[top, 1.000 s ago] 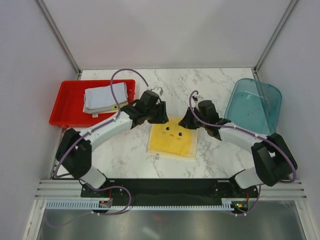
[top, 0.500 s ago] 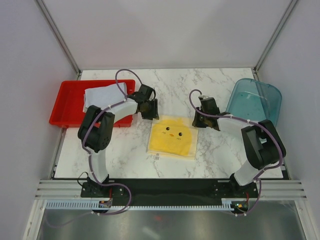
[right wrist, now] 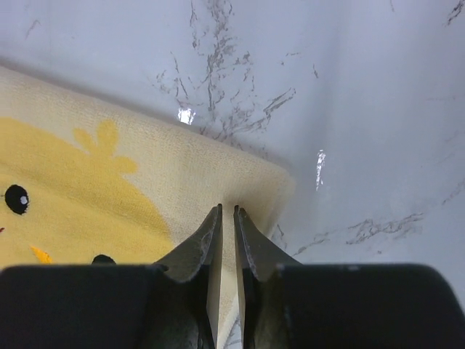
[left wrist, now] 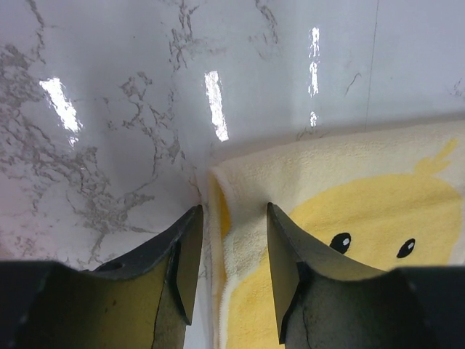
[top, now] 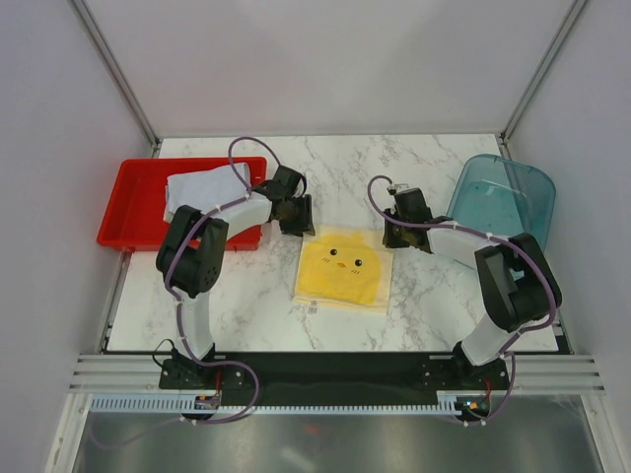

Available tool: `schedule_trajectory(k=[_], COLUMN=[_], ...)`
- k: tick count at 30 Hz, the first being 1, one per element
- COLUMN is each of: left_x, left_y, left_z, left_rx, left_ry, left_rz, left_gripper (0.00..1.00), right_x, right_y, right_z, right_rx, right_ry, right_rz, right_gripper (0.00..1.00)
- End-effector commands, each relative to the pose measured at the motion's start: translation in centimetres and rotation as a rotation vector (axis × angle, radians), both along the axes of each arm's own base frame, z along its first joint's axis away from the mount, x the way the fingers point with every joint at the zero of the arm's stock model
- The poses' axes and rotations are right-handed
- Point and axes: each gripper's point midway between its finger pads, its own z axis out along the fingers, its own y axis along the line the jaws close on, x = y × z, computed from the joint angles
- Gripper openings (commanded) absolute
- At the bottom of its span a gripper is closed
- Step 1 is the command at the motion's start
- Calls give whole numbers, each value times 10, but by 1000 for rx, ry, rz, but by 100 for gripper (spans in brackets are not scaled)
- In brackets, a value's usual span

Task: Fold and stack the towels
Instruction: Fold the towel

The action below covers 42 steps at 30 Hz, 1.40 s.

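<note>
A pale yellow towel [top: 342,268] with a chick face lies flat on the marble in the middle. My left gripper [top: 296,219] is at its far left corner. In the left wrist view that gripper [left wrist: 232,218] is open, its jaws standing either side of the towel's [left wrist: 349,211] side edge. My right gripper [top: 394,235] is at the far right corner. In the right wrist view it [right wrist: 226,212] is shut on the cream corner of the towel [right wrist: 109,189], with only a thin slit between the jaws. Folded grey and white towels [top: 202,192] lie in the tray.
The red tray [top: 128,212] stands at the left, close behind my left arm. A translucent teal basket [top: 498,202] stands upright at the right edge. Grey walls close in the table's back and sides.
Both arms have drawn their elbows in. The grippers have moved apart from over the towel's far edge to its two far corners. The towel's far right corner has shifted slightly right.
</note>
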Motion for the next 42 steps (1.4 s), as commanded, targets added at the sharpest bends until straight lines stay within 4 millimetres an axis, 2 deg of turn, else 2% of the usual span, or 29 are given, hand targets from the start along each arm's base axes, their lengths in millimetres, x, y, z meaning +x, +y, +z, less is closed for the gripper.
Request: schedule_trajectory(k=[1, 4, 6, 9, 12, 13, 14, 16, 17, 20, 26, 33, 36, 42], left_x=[7, 15, 23, 30, 29, 28, 28, 23, 22, 20, 28, 28, 25, 23], left_y=[-8, -6, -6, -11, -20, -22, -24, -29, -29, -26, -17, -7, -8, -9], left_z=[18, 47, 73, 96, 101, 99, 96, 80, 73, 51, 16, -8, -14, -13], left_rx=[-26, -28, -34, -60, -104, -116, -123, -134, -132, -108, -36, 2, 1, -7], left_ry=[-42, -93, -145, -187, -175, -166, -158, -110, -95, -63, -34, 3, 21, 25], left_rz=[-41, -35, -31, -36, -55, -58, -65, -86, -88, -80, -57, -40, -44, -47], left_gripper=[48, 49, 52, 52, 49, 47, 40, 30, 21, 11, 6, 4, 4, 4], right_x=[17, 19, 22, 21, 22, 22, 22, 23, 24, 24, 21, 20, 21, 25], right_y=[5, 7, 3, 2, -3, -3, -4, -6, -7, -10, -21, -21, -19, -18], right_z=[39, 51, 52, 46, 38, 35, 33, 30, 30, 24, 1, -8, -9, -11], right_rx=[17, 24, 6, -8, -33, -37, -42, -55, -59, -81, -144, -149, -144, -149], right_ry=[-91, -108, -110, -87, -73, -66, -63, -59, -60, -53, -17, -15, -18, -31], right_rz=[28, 32, 19, 25, 9, 8, 3, -3, -3, -9, -18, -8, 2, 17], right_gripper=[18, 12, 10, 9, 8, 8, 8, 8, 8, 8, 8, 9, 9, 9])
